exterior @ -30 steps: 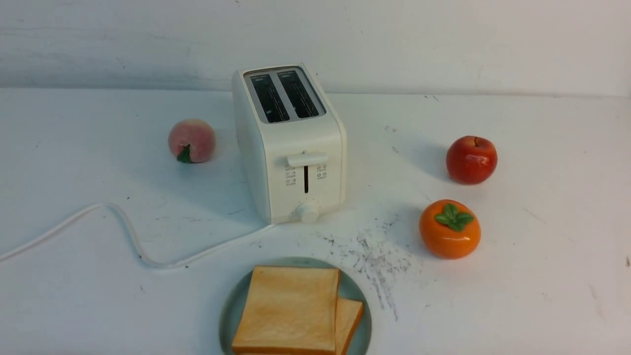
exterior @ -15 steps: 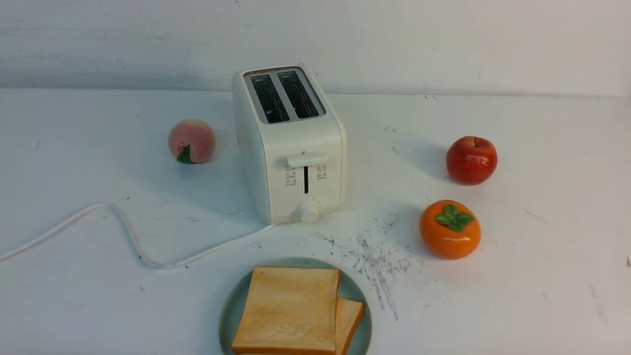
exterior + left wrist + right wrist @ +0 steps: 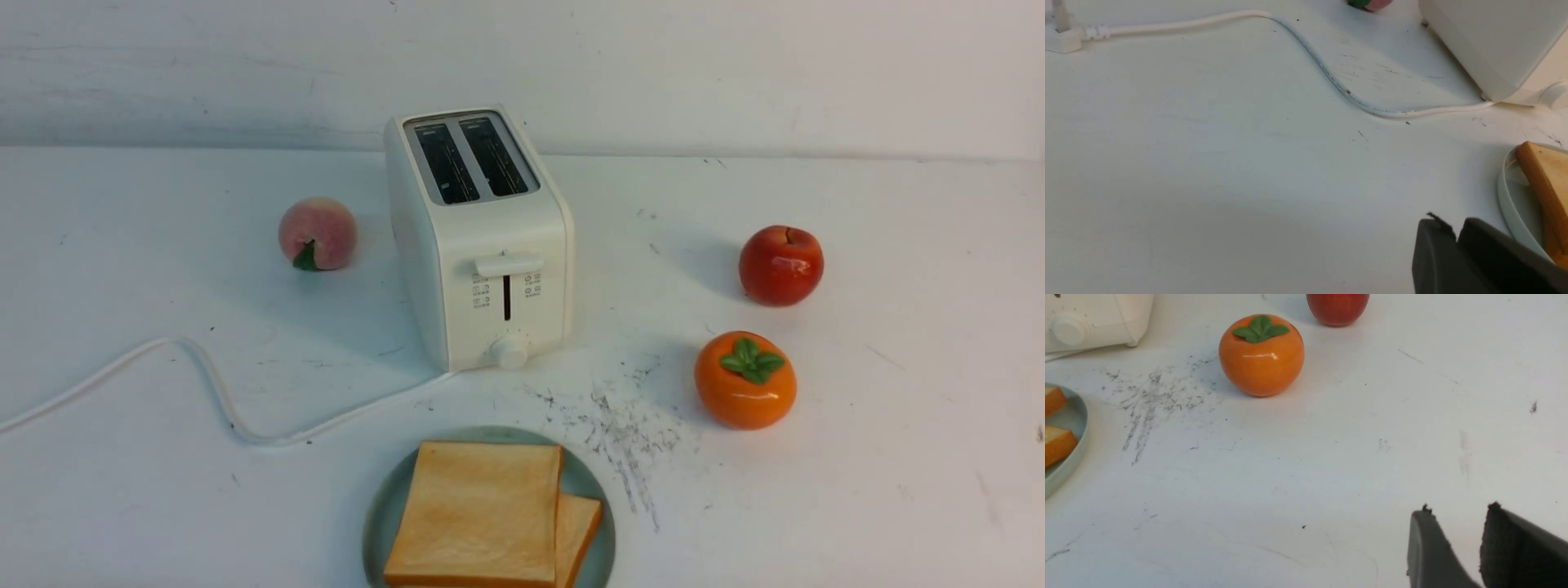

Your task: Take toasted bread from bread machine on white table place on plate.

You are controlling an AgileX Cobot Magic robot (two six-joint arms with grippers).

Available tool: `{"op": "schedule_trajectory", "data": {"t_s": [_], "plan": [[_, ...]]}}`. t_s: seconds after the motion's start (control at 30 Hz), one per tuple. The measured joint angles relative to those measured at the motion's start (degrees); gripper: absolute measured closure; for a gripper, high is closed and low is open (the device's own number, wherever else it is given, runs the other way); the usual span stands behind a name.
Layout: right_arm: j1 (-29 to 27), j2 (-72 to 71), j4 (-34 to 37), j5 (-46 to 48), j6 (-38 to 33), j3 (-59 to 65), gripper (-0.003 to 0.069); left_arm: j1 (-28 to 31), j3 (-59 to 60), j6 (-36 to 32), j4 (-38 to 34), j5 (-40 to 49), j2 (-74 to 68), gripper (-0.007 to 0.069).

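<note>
Front view: bread machine [image 3: 482, 237] upright mid-table, both slots dark. Two slices of toasted bread [image 3: 478, 514] lie overlapped on the plate [image 3: 384, 506] at the near edge of the white table [image 3: 898, 425]. Peach [image 3: 317, 233] to its left; apple [image 3: 780, 265] and persimmon [image 3: 744, 379] to its right. Cord [image 3: 204, 376] trails left.

Left wrist view: left gripper [image 3: 1455, 234] above bare table beside the plate rim — fingers nearly together, holding nothing.

Right wrist view: right gripper [image 3: 1457, 535] over bare table, fingers apart with a clear gap — holding nothing.
</note>
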State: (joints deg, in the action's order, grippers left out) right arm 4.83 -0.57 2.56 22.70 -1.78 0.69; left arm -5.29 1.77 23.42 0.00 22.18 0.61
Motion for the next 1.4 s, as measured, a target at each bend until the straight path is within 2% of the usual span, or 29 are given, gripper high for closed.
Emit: {"op": "schedule_trajectory", "data": {"t_s": [1.4], "plan": [[0.00, 0.00, -0.02, -0.02, 0.00, 0.00, 0.0420, 0.00, 0.00, 0.05, 0.00, 0.00, 0.00, 0.0515]]}}
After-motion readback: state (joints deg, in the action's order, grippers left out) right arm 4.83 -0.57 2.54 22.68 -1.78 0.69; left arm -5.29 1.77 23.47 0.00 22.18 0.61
